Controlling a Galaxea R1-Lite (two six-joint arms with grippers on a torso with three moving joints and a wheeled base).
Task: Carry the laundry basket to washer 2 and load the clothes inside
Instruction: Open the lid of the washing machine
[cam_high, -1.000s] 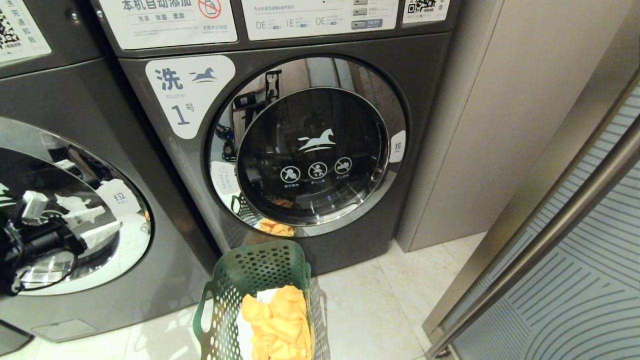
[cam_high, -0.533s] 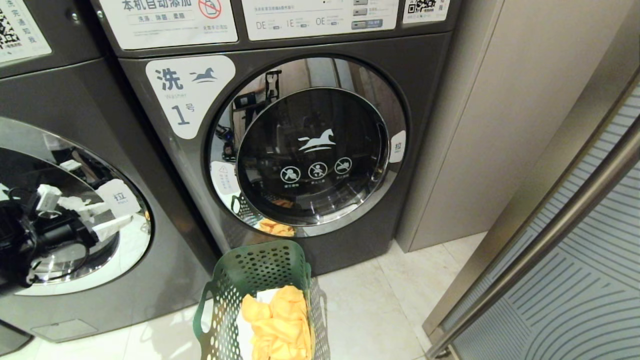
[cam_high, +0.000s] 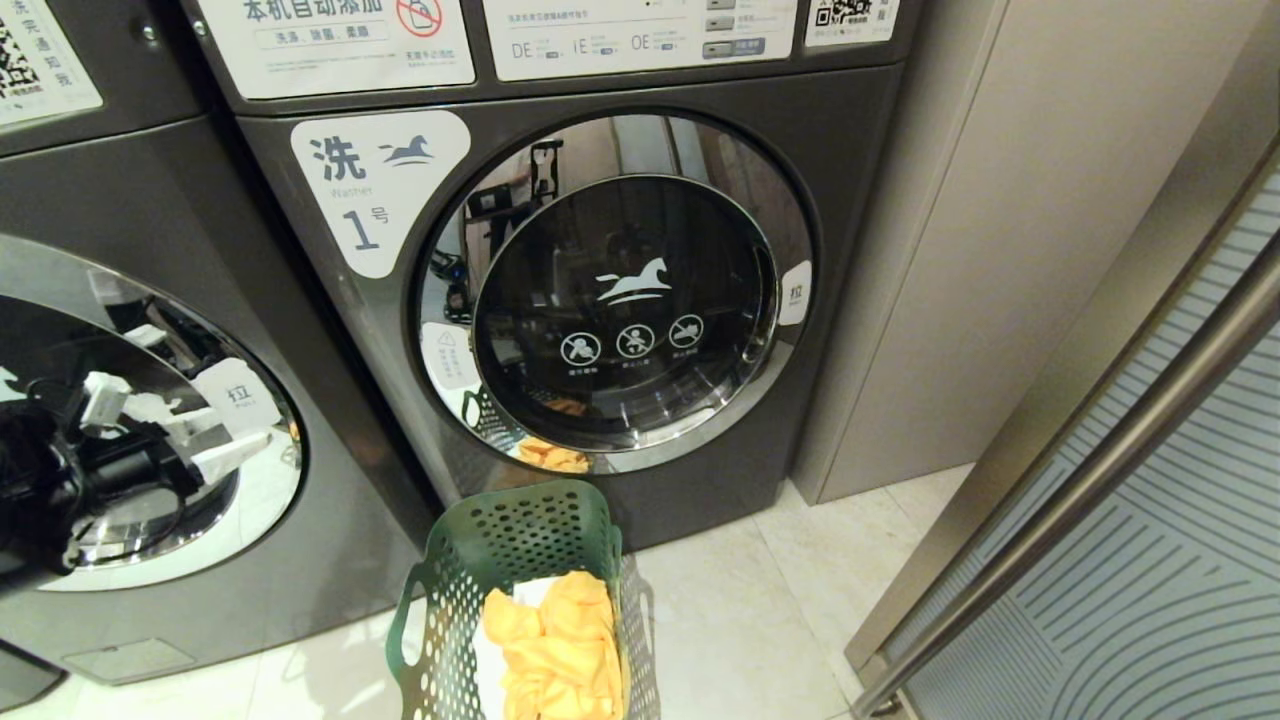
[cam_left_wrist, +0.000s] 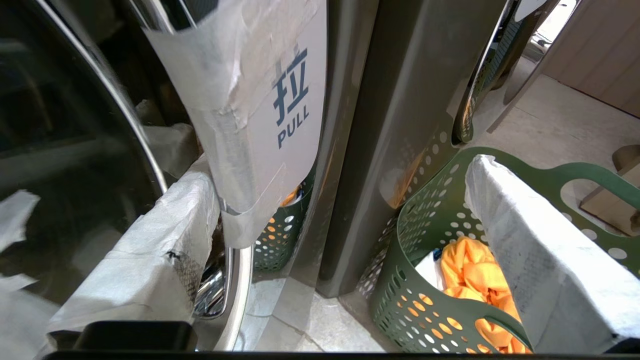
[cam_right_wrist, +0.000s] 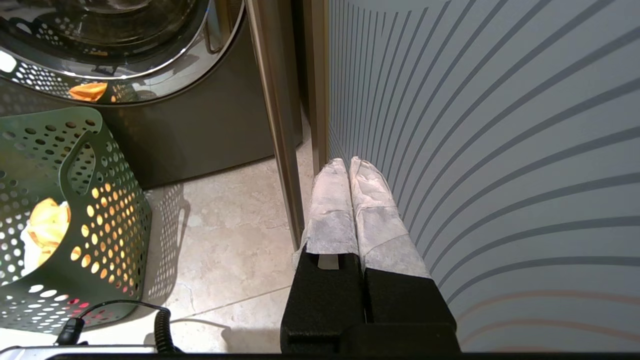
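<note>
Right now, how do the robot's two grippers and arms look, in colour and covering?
Both grippers have fingers wrapped in white tape over black bases. The left gripper sits on a black arm with loose black cables and a small white part. On the right gripper the two wrapped fingers taper to rounded tips; a coiled black cable lies beside it.

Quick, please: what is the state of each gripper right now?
Left gripper: open, holding nothing, at the PULL tab of the washer door.
Right gripper: shut, empty, parked low beside the striped panel.

"pull" tab (cam_left_wrist: 292, 107); washer label (cam_high: 375, 190) "1"
</note>
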